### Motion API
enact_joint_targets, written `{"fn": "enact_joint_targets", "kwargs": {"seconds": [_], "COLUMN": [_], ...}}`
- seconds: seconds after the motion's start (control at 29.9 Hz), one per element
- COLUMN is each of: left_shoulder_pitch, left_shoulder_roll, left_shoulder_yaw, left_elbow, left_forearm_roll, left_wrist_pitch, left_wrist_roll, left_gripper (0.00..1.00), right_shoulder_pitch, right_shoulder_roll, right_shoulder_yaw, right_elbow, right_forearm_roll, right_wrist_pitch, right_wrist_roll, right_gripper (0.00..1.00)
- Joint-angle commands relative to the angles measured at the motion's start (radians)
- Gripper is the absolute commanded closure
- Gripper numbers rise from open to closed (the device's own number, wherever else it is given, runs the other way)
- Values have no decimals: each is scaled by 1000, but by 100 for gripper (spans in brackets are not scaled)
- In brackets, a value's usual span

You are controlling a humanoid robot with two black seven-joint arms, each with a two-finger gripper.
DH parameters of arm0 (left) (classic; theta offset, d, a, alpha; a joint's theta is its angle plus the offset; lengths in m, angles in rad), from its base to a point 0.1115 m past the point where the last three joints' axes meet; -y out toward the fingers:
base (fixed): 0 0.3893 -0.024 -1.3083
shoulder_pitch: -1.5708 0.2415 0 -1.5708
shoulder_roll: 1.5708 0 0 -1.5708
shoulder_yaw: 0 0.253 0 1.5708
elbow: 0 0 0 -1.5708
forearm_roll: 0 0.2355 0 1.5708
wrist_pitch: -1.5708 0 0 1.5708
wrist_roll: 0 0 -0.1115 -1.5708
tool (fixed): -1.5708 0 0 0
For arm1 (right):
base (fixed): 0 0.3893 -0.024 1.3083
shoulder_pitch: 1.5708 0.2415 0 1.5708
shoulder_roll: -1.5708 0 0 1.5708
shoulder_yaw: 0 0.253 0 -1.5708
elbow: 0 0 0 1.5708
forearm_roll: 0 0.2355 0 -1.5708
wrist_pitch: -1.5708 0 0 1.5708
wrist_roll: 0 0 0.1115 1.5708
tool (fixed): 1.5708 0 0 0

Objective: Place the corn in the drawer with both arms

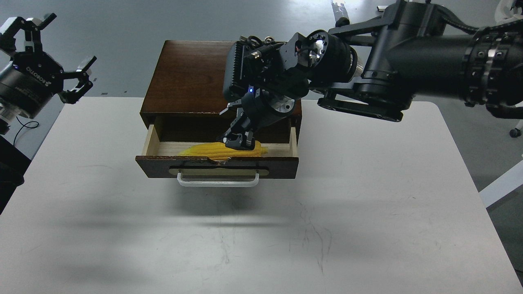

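A: What was the right claw (pixel 239 141) doing at centre frame?

B: It reached down into the open drawer (pixel 216 163) from the upper right, fingers parted over the corn (pixel 216 152). The fingertips sat over the cob's right half, not clamped on it as far as the view allowed.

A: And where did the corn lie?

B: Inside the drawer, lengthwise from left to right, close behind the front panel. Its yellow body showed just above the panel's top edge, the tapered end pointing left. Whether it rested on the drawer floor or hung slightly above it could not be told.

A: The left claw (pixel 51 51)?

B: At the upper left of the frame, raised well away from the drawer, beyond the left edge of the worktop (pixel 367 228). Its fingers were spread wide apart and held nothing.

A: What stood around the drawer?

B: The dark brown box (pixel 188 81) sat at the far middle of the white worktop, with the drawer pulled out toward the lower part of the frame. A white bar handle (pixel 217 181) hung on the drawer front, on a brass-coloured plate (pixel 220 171).

A: Anything in the way?

B: The right arm's wrist and forearm (pixel 408 53) crossed over the box's right half and hid the drawer's back right corner. The worktop in the foreground bore faint scuff marks and the drawer's shadow.
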Motion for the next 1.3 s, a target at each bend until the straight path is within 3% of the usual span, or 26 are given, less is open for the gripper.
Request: {"fn": "enact_joint_targets", "kwargs": {"seconds": [0.0, 0.13, 0.2, 0.43, 0.6, 0.87, 1.27], "left_shoulder_pitch": [0, 1, 2, 11, 31, 44, 69], "left_shoulder_roll": [0, 6, 6, 6, 5, -9, -25], "left_shoulder_yaw": [0, 1, 1, 2, 0, 0, -2], "left_elbow": [0, -3, -5, -8, -11, -9, -9], "left_forearm_roll": [0, 0, 0, 5, 9, 11, 12], "left_wrist_pitch": [0, 0, 0, 0, 0, 0, 0], "left_wrist_roll": [0, 0, 0, 0, 0, 0, 0], "left_gripper": [1, 1, 1, 1, 1, 1, 1], "right_shoulder_pitch": [37, 29, 5, -217, -452, -843, -1031], "right_shoulder_roll": [-43, -162, -266, -477, -603, -612, -532], "right_shoulder_yaw": [40, 86, 120, 288, 469, 755, 890], "right_elbow": [-2, 5, 18, 16, 16, 4, -77], "right_forearm_roll": [234, 428, 596, 945, 1005, 1230, 1323], "right_wrist_pitch": [2, 5, 5, -1, 2, -2, -4], "right_wrist_roll": [0, 0, 0, 0, 0, 0, 0], "right_gripper": [38, 21, 7, 3, 2, 2, 0]}}
